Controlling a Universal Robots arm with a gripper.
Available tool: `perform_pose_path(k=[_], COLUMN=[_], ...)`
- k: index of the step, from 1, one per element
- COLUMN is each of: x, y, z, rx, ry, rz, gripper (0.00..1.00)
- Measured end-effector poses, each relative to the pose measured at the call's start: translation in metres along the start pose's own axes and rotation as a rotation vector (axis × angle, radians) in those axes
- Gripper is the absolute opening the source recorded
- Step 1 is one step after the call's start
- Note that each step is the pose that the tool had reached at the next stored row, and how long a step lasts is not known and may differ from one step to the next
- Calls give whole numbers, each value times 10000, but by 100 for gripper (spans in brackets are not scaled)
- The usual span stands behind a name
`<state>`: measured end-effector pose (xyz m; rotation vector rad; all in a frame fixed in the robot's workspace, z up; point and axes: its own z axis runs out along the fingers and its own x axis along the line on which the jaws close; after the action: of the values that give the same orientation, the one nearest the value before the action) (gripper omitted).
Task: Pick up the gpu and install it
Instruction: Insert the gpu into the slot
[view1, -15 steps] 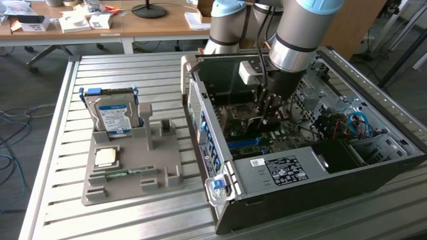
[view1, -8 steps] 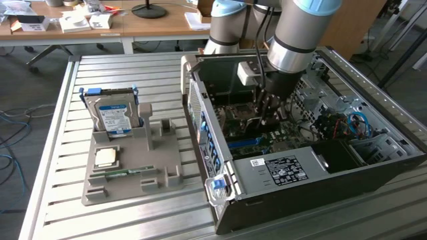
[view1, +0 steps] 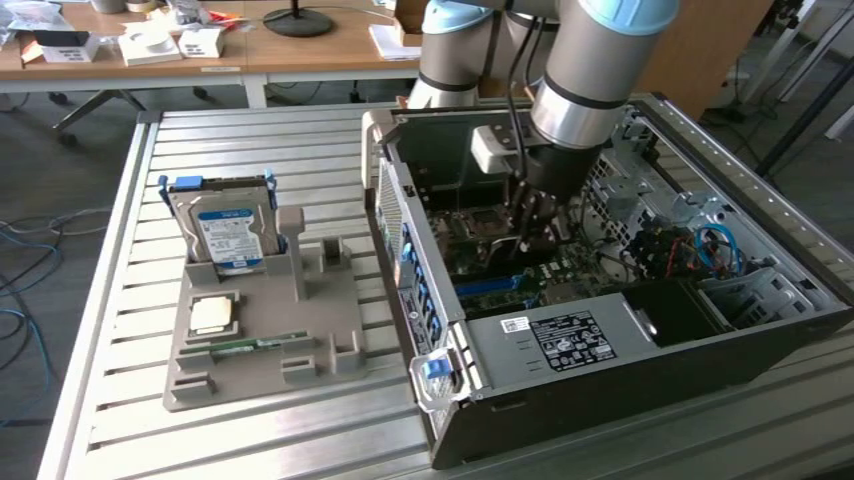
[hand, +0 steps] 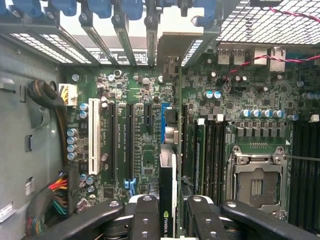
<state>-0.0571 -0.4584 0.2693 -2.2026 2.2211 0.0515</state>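
Partly cut off, gpu (hand: 168, 172) edge-on, clamped in gripper (hand: 168, 204)

PC case (view1: 587, 375) is set on worktop (view1: 120, 300). On exterior view's left of case, fixture tray (view1: 254, 375) is laid, w/ hard drive (view1: 230, 235) stood in its far end. Inside case, gpu (hand: 168, 200) is held betw. jaws, over motherboard (hand: 145, 150).

1. Robotics lab: a robot arm (view1: 587, 80) at 1 o'clock reaches into an open computer case (view1: 574, 390).
2. A slatted aluminium bench (view1: 240, 130) holds a parts fixture (view1: 240, 385) at 8 o'clock.
3. Cluttered desks (view1: 307, 50) at 11 o'clock; floor cables (view1: 20, 250) at 9.
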Motion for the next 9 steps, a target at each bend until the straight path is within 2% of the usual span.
perform_pose_path(k=[9], x=[15], y=[12], z=[4], rx=[0], ry=[-1], rz=[0], gripper=[26])
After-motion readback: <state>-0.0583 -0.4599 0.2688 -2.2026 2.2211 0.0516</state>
